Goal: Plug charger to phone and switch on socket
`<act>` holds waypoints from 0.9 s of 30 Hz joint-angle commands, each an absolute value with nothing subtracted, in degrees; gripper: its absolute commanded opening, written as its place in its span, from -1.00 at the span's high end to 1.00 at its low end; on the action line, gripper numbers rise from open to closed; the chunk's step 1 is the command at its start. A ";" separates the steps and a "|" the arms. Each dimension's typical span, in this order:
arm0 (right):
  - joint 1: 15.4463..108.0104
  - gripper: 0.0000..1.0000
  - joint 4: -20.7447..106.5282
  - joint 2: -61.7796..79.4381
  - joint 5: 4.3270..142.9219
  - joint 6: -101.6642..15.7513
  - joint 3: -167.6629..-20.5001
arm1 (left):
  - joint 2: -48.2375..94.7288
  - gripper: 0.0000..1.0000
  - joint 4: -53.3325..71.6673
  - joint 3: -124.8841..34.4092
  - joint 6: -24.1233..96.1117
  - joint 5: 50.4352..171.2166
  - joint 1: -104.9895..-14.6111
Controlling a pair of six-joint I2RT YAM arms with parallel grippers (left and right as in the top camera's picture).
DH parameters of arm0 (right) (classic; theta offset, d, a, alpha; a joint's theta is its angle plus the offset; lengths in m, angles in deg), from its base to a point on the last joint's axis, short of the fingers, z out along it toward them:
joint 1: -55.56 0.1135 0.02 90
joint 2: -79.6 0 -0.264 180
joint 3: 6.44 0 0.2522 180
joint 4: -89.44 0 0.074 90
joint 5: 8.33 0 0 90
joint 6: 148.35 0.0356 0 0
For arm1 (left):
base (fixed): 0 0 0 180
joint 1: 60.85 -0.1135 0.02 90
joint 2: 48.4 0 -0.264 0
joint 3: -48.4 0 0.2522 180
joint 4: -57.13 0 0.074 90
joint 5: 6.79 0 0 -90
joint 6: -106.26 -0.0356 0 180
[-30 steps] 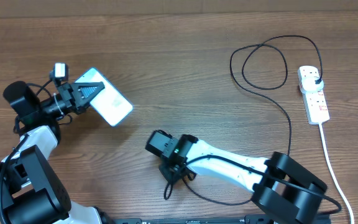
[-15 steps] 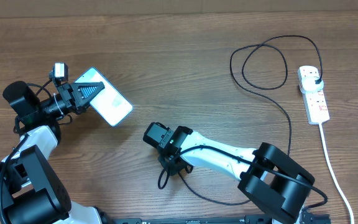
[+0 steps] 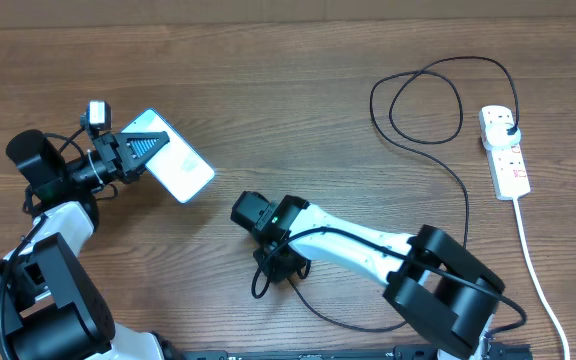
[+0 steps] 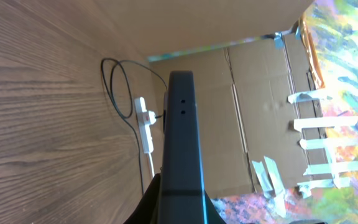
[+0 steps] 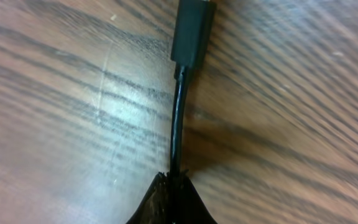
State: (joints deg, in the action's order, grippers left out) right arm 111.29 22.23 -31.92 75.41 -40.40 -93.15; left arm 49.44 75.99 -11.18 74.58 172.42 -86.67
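My left gripper (image 3: 148, 146) is shut on one end of the phone (image 3: 183, 172) and holds it above the table at the left, light-blue screen up. The left wrist view shows the phone (image 4: 182, 124) edge-on, rising from between the shut jaws of my left gripper (image 4: 180, 208). The charger (image 3: 466, 210) loops across the right side to its white plug (image 3: 508, 128), seated in the white socket (image 3: 506, 158). My right gripper (image 3: 280, 268) is shut on the charger (image 5: 178, 118) just behind its connector tip (image 5: 191, 31), low over the wood. The pinched cable enters my right gripper (image 5: 173, 190).
The socket's thick white cord (image 3: 538, 275) runs down the right edge toward the front. Behind the table stand cardboard panels (image 4: 260, 112). In the left wrist view the socket (image 4: 145, 121) and the cable loop (image 4: 114, 81) lie far off.
My right gripper has closed on the charger cable near its connector tip, and the right arm has shifted slightly left. The left arm and the phone have not moved.
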 commanded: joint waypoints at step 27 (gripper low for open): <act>110.04 0.92 30.29 8.73 58.64 -37.23 -79.73 | 49.31 0.92 76.63 -11.58 76.48 173.91 -74.15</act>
